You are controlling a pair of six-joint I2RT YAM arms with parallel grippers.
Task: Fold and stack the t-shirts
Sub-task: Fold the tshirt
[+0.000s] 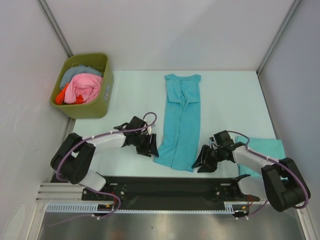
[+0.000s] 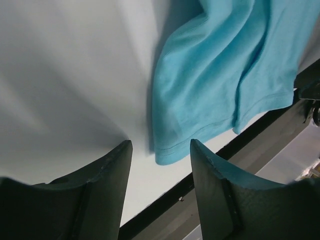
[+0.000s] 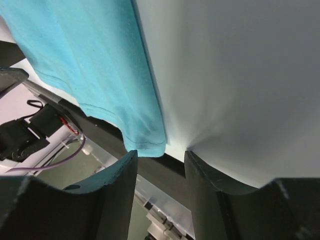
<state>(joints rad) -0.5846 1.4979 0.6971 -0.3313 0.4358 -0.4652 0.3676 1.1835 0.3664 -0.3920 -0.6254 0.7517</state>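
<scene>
Left gripper (image 2: 160, 145): jaws spread, nothing between them, low over the table (image 1: 127, 95), just beside the near left hem corner of the t-shirt (image 1: 182, 120). Right gripper (image 3: 161, 154): jaws spread, empty, at the near right hem corner. T-shirt: teal, long narrow strip, mid-table, collar farthest from the arms. Second t-shirt (image 1: 262, 146): teal, folded, partly under the right arm. Bin (image 1: 102, 102): green, far left, holding clothes (image 1: 82, 86).

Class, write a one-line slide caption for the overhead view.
Left gripper and right gripper open at the hem corners of a lengthwise-folded teal t-shirt; olive bin of clothes back left.
</scene>
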